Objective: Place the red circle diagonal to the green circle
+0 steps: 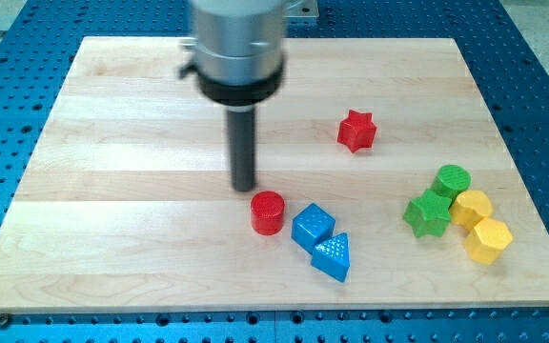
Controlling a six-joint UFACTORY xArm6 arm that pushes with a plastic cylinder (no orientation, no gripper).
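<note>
The red circle [267, 211] is seen on the wooden worktop [112, 143], just below centre, with a blue cube [313, 227] just beside it at the view's right and a blue triangle [333, 256] touching that cube below. The green circle [452, 179] lies well apart at the view's right, packed into a cluster of 4 with a green star [427, 213] and 2 yellow blocks [472, 207] [488, 239]. A red star [356, 131] sits alone nearer the view's top.

The tool is a plain rod with nothing to spread or pinch; its tip [244, 188] is set down just up-left of the red circle, near it, though contact cannot be confirmed. That placement is judged deliberate: a push from this side would send the circle rightward, toward the green circle. The blue cube is judged likely to be struck on a straight path, so a line passing above it would be called for.
</note>
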